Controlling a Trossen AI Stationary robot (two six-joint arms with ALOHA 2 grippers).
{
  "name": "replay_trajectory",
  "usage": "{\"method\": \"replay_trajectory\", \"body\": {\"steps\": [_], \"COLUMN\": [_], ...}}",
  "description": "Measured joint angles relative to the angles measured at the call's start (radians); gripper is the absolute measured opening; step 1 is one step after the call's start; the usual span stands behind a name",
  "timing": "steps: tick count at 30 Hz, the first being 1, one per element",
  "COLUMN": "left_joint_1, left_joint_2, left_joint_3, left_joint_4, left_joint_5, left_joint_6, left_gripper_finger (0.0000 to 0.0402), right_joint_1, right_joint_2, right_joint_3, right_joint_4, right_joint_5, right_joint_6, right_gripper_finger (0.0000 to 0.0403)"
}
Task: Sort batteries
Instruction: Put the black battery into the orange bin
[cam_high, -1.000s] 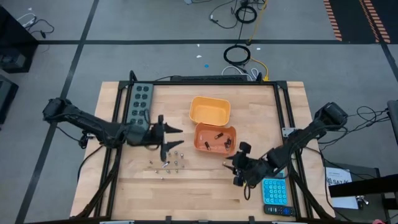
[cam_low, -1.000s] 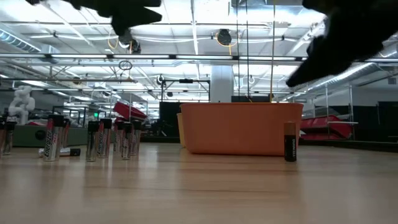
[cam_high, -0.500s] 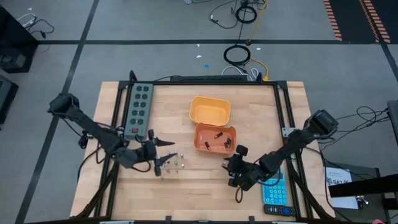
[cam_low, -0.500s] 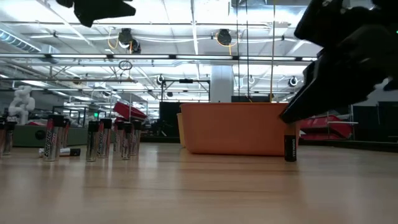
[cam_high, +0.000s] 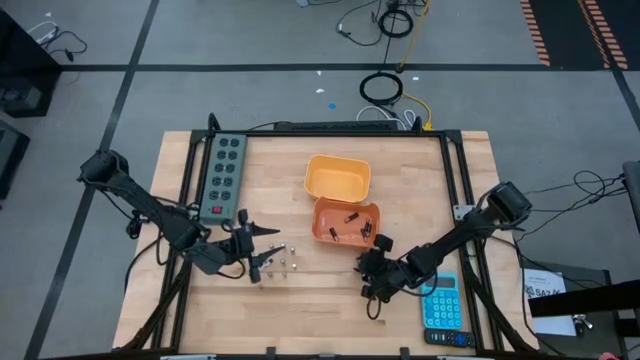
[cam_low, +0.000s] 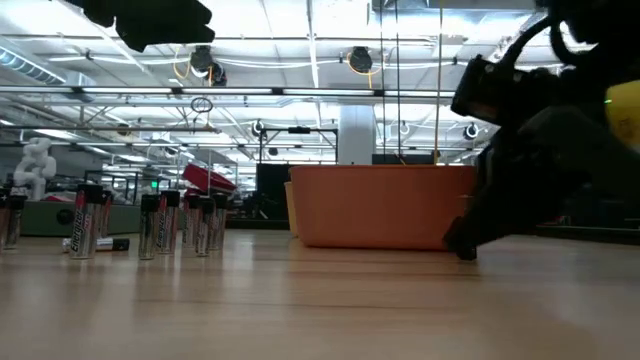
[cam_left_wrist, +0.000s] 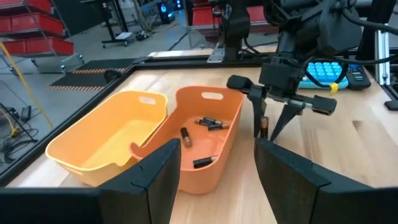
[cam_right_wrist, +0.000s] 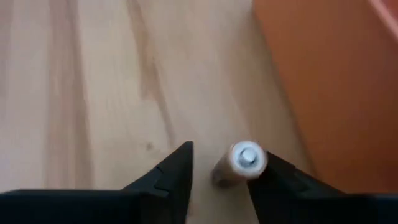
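Beside two orange bins (cam_high: 345, 222), right claw (cam_left_wrist: 268, 129) straddling one upright battery (cam_right_wrist: 244, 161)

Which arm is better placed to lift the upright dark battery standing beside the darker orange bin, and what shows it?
Right. The right gripper is open, with its fingers either side of the upright dark battery beside the darker orange bin. The left gripper hovers open over the silvery batteries.
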Motion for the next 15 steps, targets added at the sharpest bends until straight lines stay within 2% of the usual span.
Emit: {"method": "replay_trajectory", "body": {"steps": [3, 4, 7, 11, 15], "left_joint_1": [0.001, 0.001, 0.000, 0.002, 0.002], "left_joint_2": [0.000, 0.000, 0.000, -0.001, -0.001], "left_joint_3": [0.000, 0.000, 0.000, 0.000, 0.000], "left_joint_4": [-0.008, -0.008, -0.008, -0.013, -0.050], "left_joint_5": [0.000, 0.001, 0.014, 0.044, 0.065], "left_joint_6": [-0.019, -0.020, -0.033, -0.088, -0.138], "left_gripper_finger": [0.0214, 0.0214, 0.0214, 0.0214, 0.0214], "right_joint_1": [0.000, 0.000, -0.002, -0.004, -0.030], "right_joint_2": [0.008, 0.005, -0.053, -0.197, -0.318], "right_joint_3": [0.000, 0.000, -0.003, 0.002, 0.002], "right_joint_4": [0.031, 0.036, 0.056, 0.152, 0.131], "right_joint_5": [0.006, 0.002, -0.011, 0.002, 0.050], "right_joint_6": [-0.018, -0.027, -0.065, -0.198, -0.344], "right_gripper_finger": [0.0041, 0.0029, 0.0028, 0.0028, 0.0028]}}
